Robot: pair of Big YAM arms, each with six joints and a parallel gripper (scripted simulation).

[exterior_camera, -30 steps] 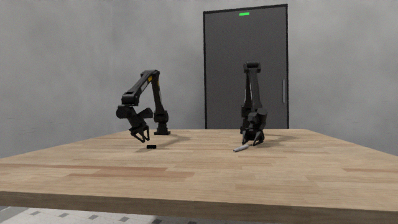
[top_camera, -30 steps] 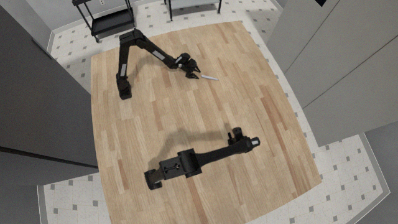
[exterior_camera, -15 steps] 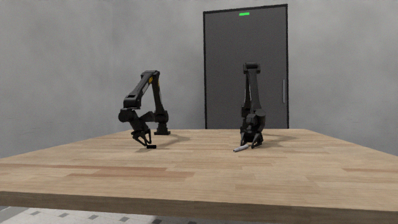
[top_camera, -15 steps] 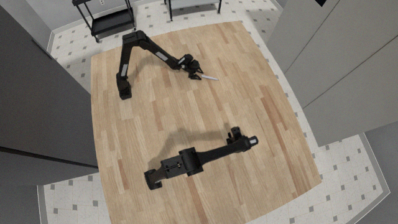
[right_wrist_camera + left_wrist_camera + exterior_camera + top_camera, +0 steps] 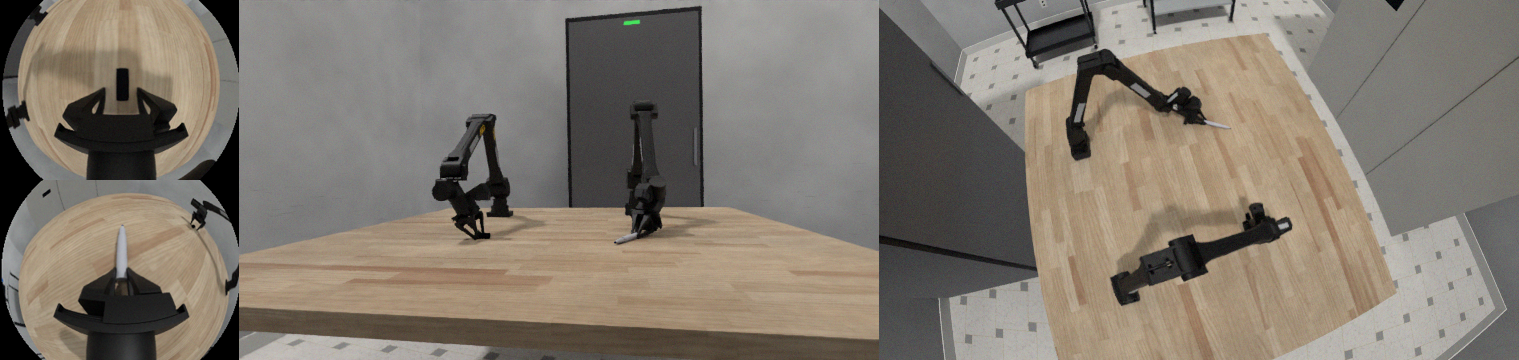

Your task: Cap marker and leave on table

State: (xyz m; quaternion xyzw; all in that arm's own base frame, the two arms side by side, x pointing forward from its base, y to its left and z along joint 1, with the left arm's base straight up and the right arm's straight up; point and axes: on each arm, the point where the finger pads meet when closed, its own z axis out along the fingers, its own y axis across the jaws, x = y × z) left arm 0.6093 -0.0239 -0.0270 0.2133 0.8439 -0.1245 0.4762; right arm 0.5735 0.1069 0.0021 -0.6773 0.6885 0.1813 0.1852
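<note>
Left gripper (image 5: 1204, 121) (image 5: 638, 234) (image 5: 121, 273) (image 5: 42, 18), closed on the marker (image 5: 1219, 124) (image 5: 626, 239) (image 5: 122, 254); right gripper (image 5: 1247, 221) (image 5: 477, 235) (image 5: 196, 226) (image 5: 121, 89), open astride the cap (image 5: 483, 236) (image 5: 123, 84); off-centre closure could skew the cap, spoiling later alignment.

Marker (image 5: 1219, 124) (image 5: 625, 239) (image 5: 122, 254) on table (image 5: 1209, 200) (image 5: 559, 285) (image 5: 160, 272) (image 5: 120, 36), cap (image 5: 122, 84) between right tool's (image 5: 474, 231) (image 5: 122, 89) fingers

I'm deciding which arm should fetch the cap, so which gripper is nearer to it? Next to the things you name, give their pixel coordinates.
Right. The right gripper (image 5: 482, 234) (image 5: 121, 90) is open over the black cap (image 5: 123, 84), fingers either side; the left gripper (image 5: 1204, 121) (image 5: 121, 270) is across the table at the marker (image 5: 1219, 124) (image 5: 626, 238) (image 5: 122, 252).
</note>
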